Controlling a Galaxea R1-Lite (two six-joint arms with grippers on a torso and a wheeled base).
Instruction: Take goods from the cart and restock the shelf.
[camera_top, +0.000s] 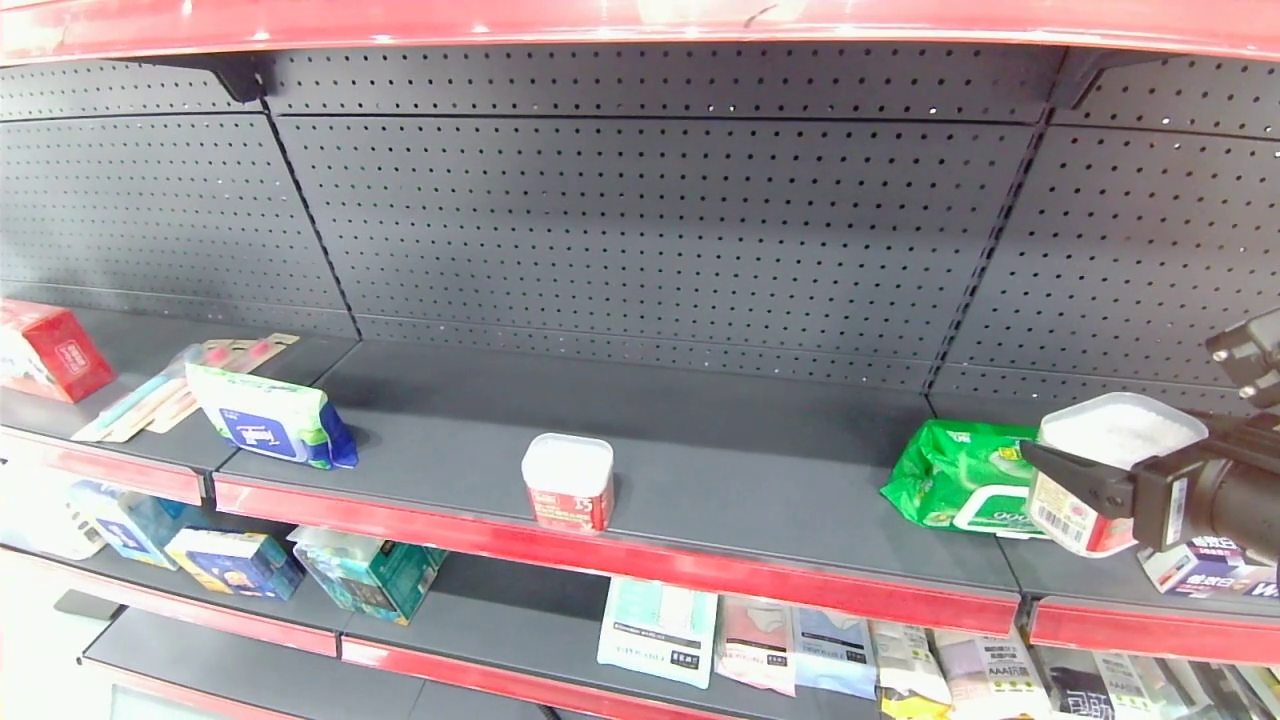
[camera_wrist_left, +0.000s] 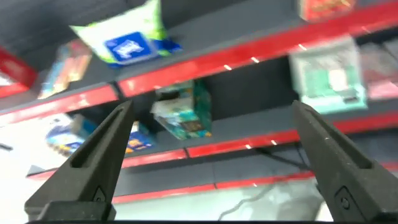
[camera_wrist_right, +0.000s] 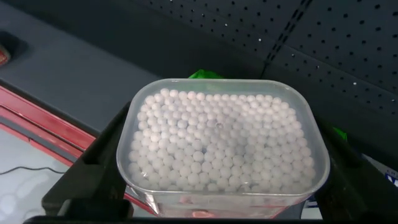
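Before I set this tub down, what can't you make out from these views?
- Tub underside and the shelf beneath it: right wrist view, hidden by the tub itself; contact unclear.
- Right pincer far finger: head view, behind the tub.
- Purple box: head view, partly covered by the right arm, cut by the edge.
- Teal box details: left wrist view, blurred.

The grey shelf (camera_top: 700, 440) has a red front edge and a perforated back panel (camera_top: 650, 220). From the robot's left to right, on it lie a red box (camera_top: 45, 350), flat toothbrush packs (camera_top: 170, 390), a blue-and-white wipes pack (camera_top: 270, 415) just beside them, a white-lidded tub (camera_top: 567, 482) upright at the front edge and well apart from the rest, and a green wipes pack (camera_top: 955, 475). The lower shelf (camera_top: 480, 590) carries blue and teal boxes (camera_top: 235, 560)
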